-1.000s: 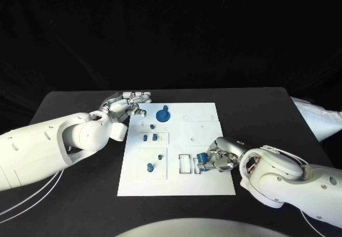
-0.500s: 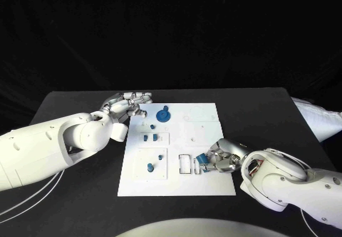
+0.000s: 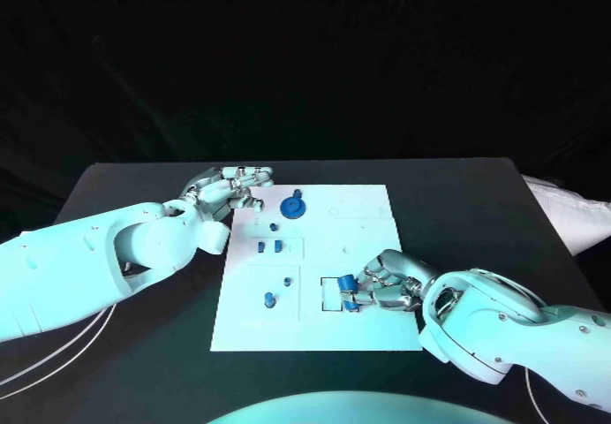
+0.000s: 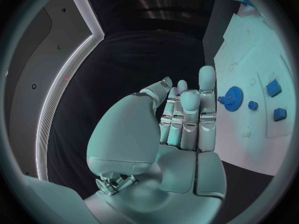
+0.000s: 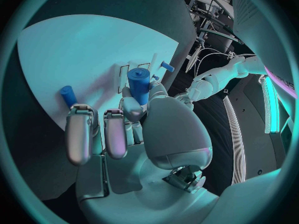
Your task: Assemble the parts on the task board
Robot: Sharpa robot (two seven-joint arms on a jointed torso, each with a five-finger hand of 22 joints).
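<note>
Right hand [image 3: 386, 284] now shifted slightly left over task board [image 3: 369, 231], clamped on blue peg [image 3: 348, 283] over white slot; insertion likely imminent. Left hand [image 3: 232, 187] unmoved, fingers together, holding nothing.

Left arm enters from the left edge; the left hand [image 3: 230, 190] sits at upper centre-left, fingers [image 4: 186, 109] curled in, holding nothing. Right arm enters from the lower right; the right hand [image 3: 382, 283] pinches a part [image 5: 139, 84].

A black table [image 3: 471, 203] stands beside a pale bundle [image 3: 570, 216] (at its right edge).
</note>
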